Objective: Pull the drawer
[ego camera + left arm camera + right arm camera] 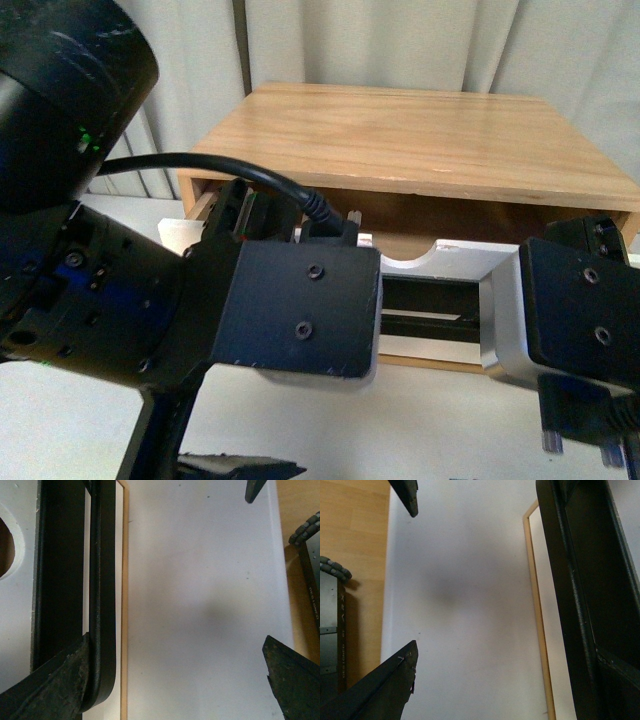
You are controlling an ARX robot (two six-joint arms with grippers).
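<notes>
Plainly the drawer (455, 264) sits in the wooden cabinet (420, 140), its white front standing a little out. The left hand (176, 650) is spread wide, one finger (50, 690) at the end of the black bar handle (102, 605). The right hand (507, 650) is wide too, beside the bar's other end. Hook both ends evenly and draw straight back, or the drawer may rack.

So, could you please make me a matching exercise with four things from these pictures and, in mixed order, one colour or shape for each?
Things:
1. cabinet top
2. bar handle
3. drawer front
4. notch

Colour or shape:
a. white
b. half-round
c. light wood
d. black

Pairs: 1-c, 2-d, 3-a, 4-b.
</notes>
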